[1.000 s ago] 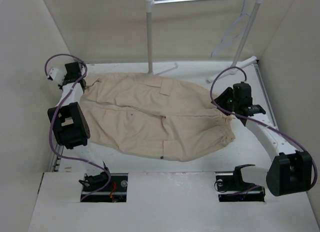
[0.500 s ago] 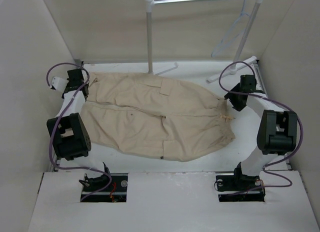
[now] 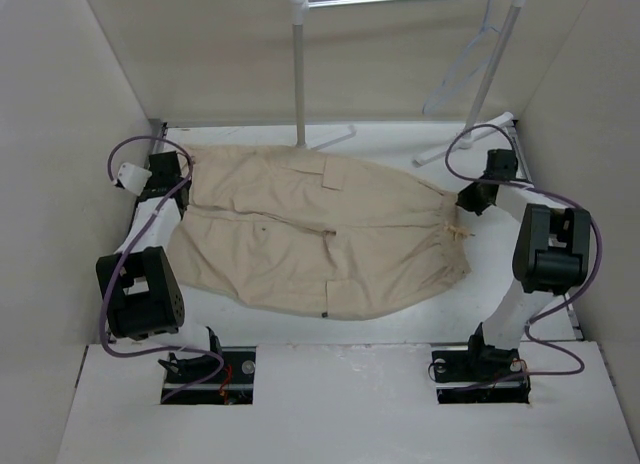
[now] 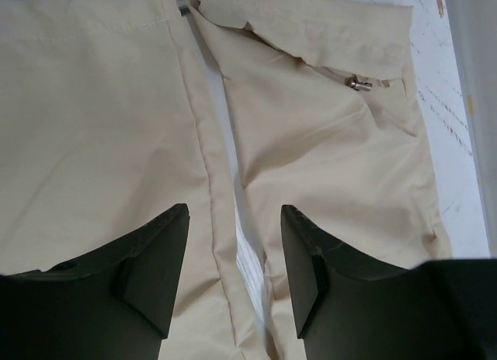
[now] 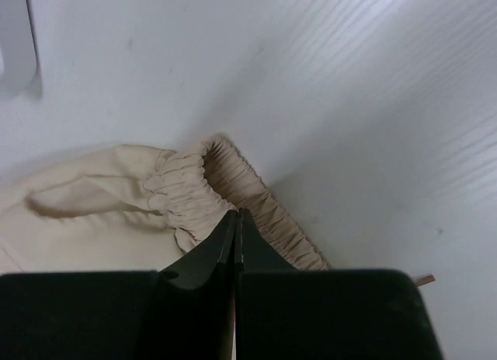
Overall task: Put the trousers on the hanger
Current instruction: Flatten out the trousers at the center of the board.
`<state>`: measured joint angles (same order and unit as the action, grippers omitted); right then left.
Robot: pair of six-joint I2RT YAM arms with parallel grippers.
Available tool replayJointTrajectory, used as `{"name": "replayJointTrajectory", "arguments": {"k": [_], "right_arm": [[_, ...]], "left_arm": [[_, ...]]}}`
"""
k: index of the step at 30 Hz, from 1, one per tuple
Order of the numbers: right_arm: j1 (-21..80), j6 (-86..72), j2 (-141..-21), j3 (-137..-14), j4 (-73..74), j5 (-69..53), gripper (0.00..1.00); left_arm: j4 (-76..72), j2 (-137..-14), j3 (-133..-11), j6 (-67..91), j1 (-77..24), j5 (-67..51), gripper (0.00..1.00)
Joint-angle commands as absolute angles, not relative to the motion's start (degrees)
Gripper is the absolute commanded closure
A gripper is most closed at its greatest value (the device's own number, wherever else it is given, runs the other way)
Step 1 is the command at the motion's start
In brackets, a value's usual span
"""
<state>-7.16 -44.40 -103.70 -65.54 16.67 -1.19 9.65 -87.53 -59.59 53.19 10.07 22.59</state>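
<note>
Trousers (image 3: 320, 234) flat on worktop (image 3: 500, 274). Left gripper (image 4: 234, 220) jaws spread above both legs, with the gap between the legs centred under them. Right gripper (image 5: 235, 216) jaws pressed together, tip at the gathered waistband; can't tell if cloth is nipped.

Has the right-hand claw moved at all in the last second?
Yes. The right gripper has gone farther back and a little outward, toward the white rack's right post.

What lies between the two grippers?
Large beige cloth trousers, spread flat on the white table from left gripper to right gripper; the top external view shows it.
</note>
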Motion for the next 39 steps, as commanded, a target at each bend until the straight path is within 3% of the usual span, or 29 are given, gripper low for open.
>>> {"name": "replayJointTrajectory", "arguments": {"k": [1,7,8,11,13,16,18,20,22,30,39], "right_arm": [[-13.1,-47.6,-102.4,-68.6,16.8,4.4,1.0],[-19.8,-47.5,-103.4,-75.9,23.6,13.3,0.99],[-20.4,-47.5,-103.4,-76.8,23.6,13.9,0.92],[-20.4,-45.5,-103.4,-79.4,22.5,15.2,0.49],[-19.2,-44.4,-102.1,-80.8,23.5,14.6,0.37],[-12.6,-42.8,-96.7,-78.2,22.0,13.5,0.41],[-7.4,-42.2,-93.4,-74.7,20.7,11.0,0.62],[-2.3,-43.3,-90.3,-69.5,18.0,6.3,0.89],[2.7,-43.9,-87.3,-64.0,14.4,1.3,0.94],[16.4,-46.4,-76.6,-49.9,14.3,-1.2,0.82],[23.8,-46.9,-75.1,-48.0,18.3,-2.2,0.76]], "left_arm": [[10.6,-83.7,-61.6,50.8,9.7,22.9,0.5],[13.3,-86.1,-66.4,43.5,7.7,23.2,0.49],[13.7,-87.0,-67.6,42.7,7.3,22.9,0.49],[14.4,-91.0,-72.1,38.8,4.8,21.3,0.5],[14.7,-94.6,-76.3,35.2,2.3,21.3,0.52],[15.3,-102.4,-84.4,29.3,0.6,22.2,0.57],[16.4,-107.5,-89.7,27.3,0.6,21.9,0.59],[18.4,-113.5,-96.6,24.9,0.6,21.7,0.58],[19.9,-118.8,-103.2,22.3,0.6,22.1,0.55],[21.9,-133.8,-120.2,14.9,0.6,23.3,0.49],[20.7,-142.2,-128.4,12.9,1.5,24.6,0.57]]}}
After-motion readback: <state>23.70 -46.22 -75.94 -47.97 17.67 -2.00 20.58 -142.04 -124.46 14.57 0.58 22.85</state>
